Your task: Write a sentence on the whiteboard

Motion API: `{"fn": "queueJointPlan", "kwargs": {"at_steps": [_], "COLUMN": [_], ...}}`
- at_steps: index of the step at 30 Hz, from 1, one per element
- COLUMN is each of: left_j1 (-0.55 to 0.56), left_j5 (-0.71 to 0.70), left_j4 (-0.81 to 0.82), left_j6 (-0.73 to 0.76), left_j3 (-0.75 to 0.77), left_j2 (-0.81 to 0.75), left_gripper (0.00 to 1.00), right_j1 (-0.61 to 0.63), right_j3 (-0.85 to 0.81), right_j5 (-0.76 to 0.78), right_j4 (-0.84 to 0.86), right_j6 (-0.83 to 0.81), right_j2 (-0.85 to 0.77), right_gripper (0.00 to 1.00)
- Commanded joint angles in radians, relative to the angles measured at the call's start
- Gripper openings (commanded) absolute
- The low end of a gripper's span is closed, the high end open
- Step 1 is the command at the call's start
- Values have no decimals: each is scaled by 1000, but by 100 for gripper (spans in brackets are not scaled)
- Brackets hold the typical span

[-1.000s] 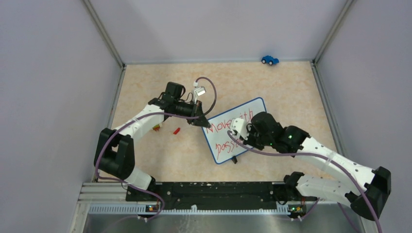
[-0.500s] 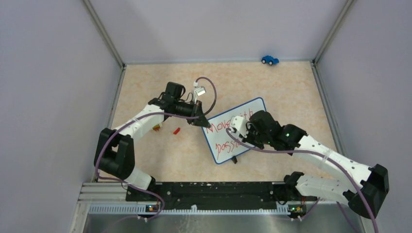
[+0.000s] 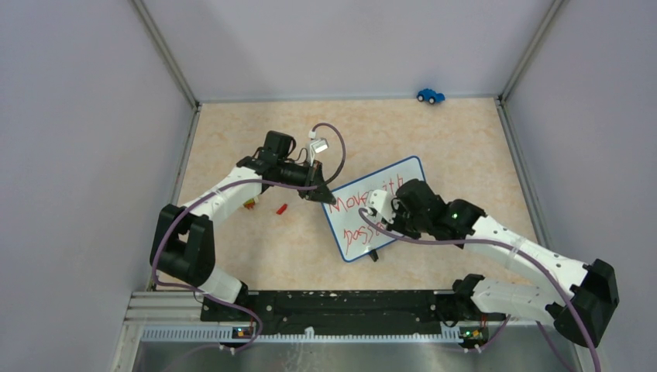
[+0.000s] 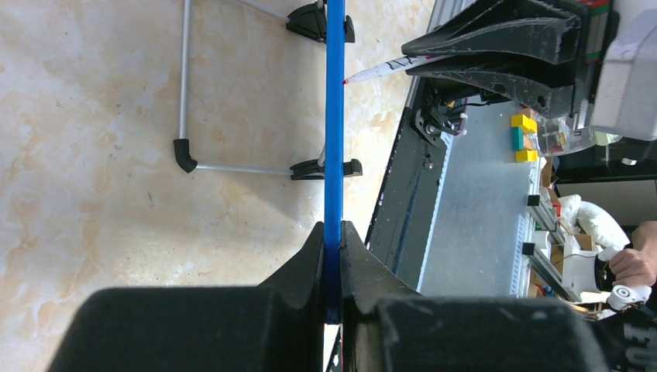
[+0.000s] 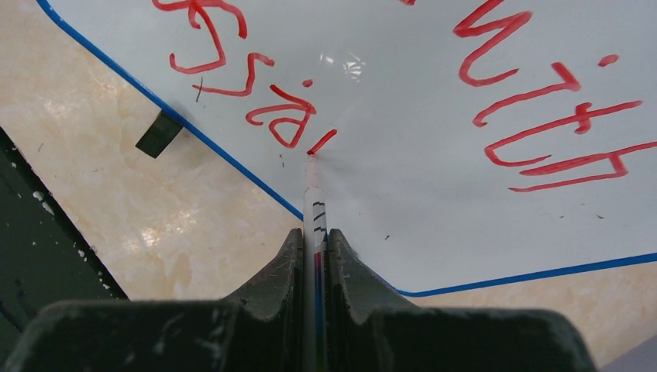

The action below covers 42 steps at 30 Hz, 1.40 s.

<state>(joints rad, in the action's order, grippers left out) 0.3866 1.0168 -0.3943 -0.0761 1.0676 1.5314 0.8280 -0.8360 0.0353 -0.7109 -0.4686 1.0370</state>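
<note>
The whiteboard (image 3: 409, 172), white with a thin blue rim, stands tilted on the table's middle. The sentence (image 3: 355, 199) runs across it in red: "Move with" (image 5: 542, 101) above a scrawled second line (image 5: 232, 70). My left gripper (image 3: 323, 194) is shut on the board's upper-left blue edge (image 4: 335, 116), its jaws pinching the rim (image 4: 333, 232). My right gripper (image 5: 314, 236) is shut on a thin white marker (image 5: 314, 198). The marker's tip touches the board at the end of the second line, beside a short fresh stroke. From above, the right gripper (image 3: 381, 217) hangs over the board's lower half.
A red cap (image 3: 282, 208) and a small yellow-red piece (image 3: 249, 204) lie left of the board. A blue toy car (image 3: 430, 95) sits at the back wall. Black clip feet (image 5: 159, 133) and a wire stand (image 4: 186, 116) prop the board. The arm rail (image 3: 333, 302) borders the near edge.
The right arm has shifted slightly left and toward the near edge, carrying the marker along the second line. The left arm and the board have not moved.
</note>
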Motion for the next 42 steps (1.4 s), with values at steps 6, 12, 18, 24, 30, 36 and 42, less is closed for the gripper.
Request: {"fn": "queueJointPlan", "kwargs": {"at_steps": [6, 12, 18, 24, 30, 36, 42], "left_j1": [-13, -12, -13, -12, -13, -13, -13], "left_j5": [-41, -42, -43, -40, -42, -41, -40], "left_j4": [34, 32, 32, 30, 29, 34, 35], "left_j6": [16, 15, 18, 19, 20, 16, 12], "left_j3": [-3, -1, -5, -3, -5, -6, -3], "left_j2": [18, 16, 10, 12, 12, 15, 21], "left_gripper": [0, 0, 0, 0, 0, 0, 0], "right_j1": [9, 8, 5, -2, -7, -13, -9], "right_j3": [11, -18, -33, -33, -14, 5, 15], "right_j5": [9, 38, 74, 84, 114, 126, 45], "right_j4": [15, 77, 109, 112, 89, 54, 8], "right_j6": [-7, 28, 49, 56, 38, 25, 0], "right_j2": [8, -17, -43, -50, -60, -80, -37], "right_gripper": [0, 0, 0, 0, 0, 0, 0]}}
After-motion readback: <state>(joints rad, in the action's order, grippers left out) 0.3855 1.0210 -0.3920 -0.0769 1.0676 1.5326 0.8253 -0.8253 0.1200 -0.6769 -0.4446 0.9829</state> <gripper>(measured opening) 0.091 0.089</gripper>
